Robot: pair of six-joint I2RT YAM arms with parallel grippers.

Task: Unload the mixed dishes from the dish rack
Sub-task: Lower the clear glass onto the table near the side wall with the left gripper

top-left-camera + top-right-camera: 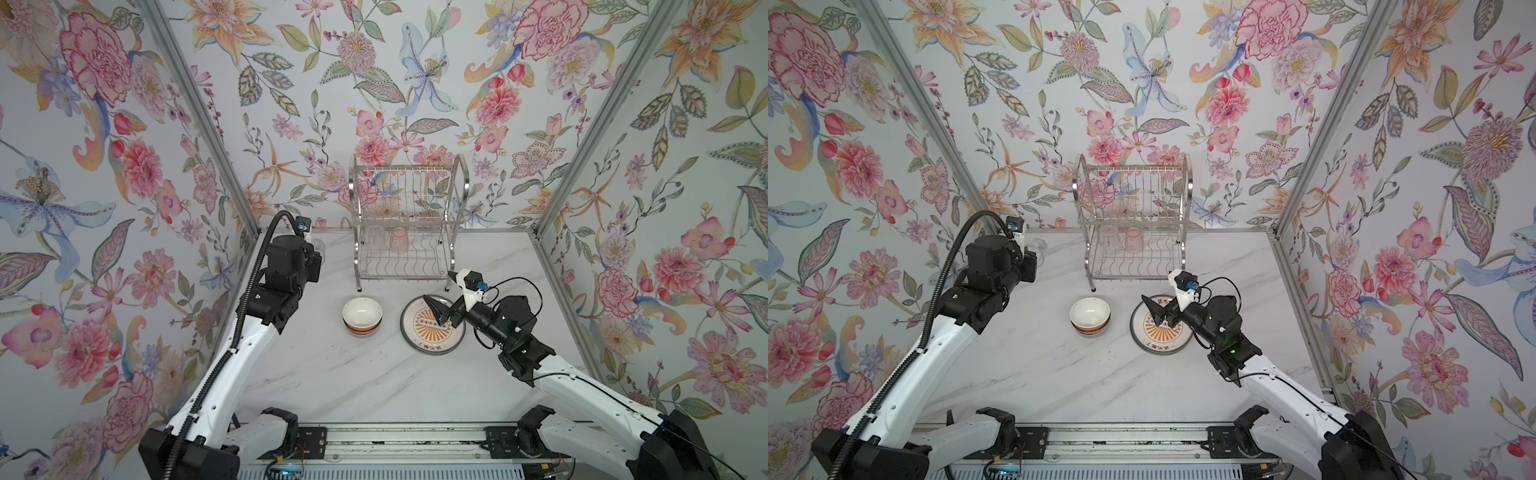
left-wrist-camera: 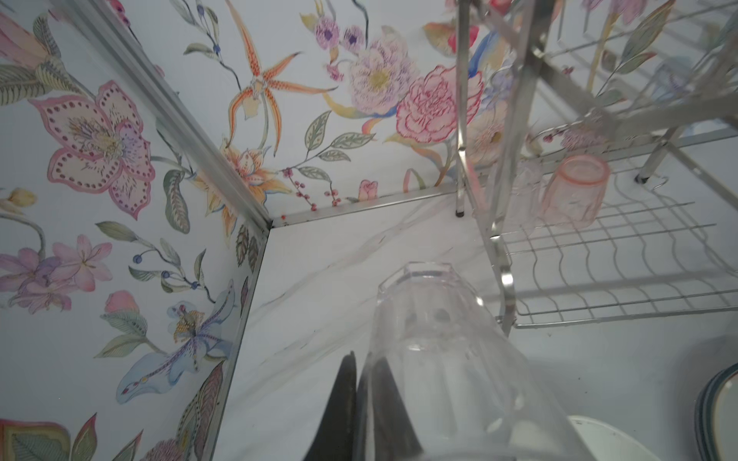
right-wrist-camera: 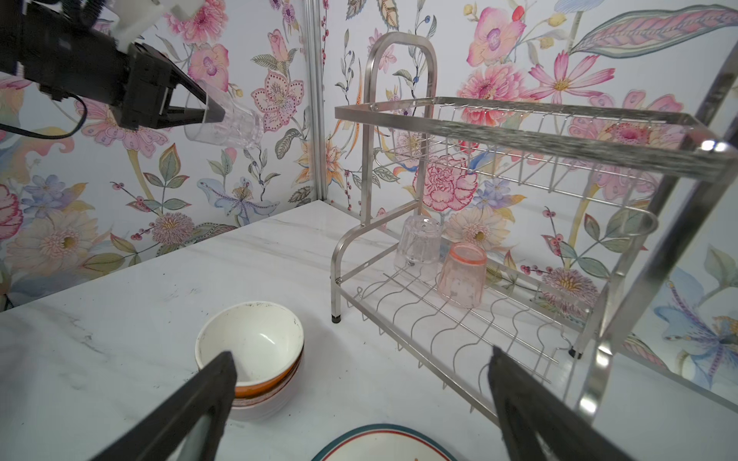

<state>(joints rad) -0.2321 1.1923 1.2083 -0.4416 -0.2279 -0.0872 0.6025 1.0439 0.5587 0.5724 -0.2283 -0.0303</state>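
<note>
Left gripper [image 3: 213, 115] pinches a clear glass [image 3: 239, 127] lying sideways, base pointing outward; right gripper [image 3: 361, 357] gapes wide.

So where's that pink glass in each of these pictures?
In a top view: pink glass on the dish rack's lower shelf, near the picture's middle.
In a top view: same shelf, just left of centre.
Left wrist view: on that shelf, toward its back edge.
Right wrist view: on that shelf, in plain sight.
Shared landmark: the clear glass right beside it on the shelf.
</note>
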